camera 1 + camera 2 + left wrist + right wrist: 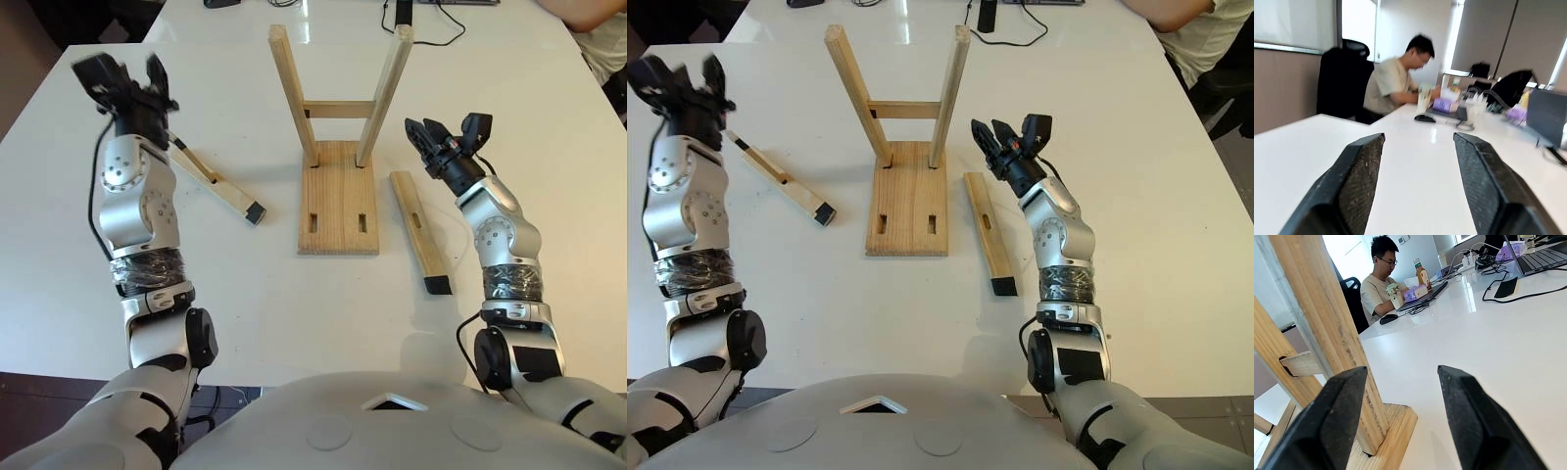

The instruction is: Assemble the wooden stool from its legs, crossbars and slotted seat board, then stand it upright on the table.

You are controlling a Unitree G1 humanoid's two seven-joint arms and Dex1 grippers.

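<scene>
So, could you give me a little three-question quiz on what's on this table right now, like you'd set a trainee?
1. True or false: two upright pale wooden legs, joined by a short wooden crossbar, stand in the flat slotted wooden seat board.
2. How many loose wooden legs lie flat on the white table? A one, B two, C four.
3. Fill in: the left hand and the right hand are both open and hold ____.

Key: 1 true; 2 B; 3 nothing.
</scene>
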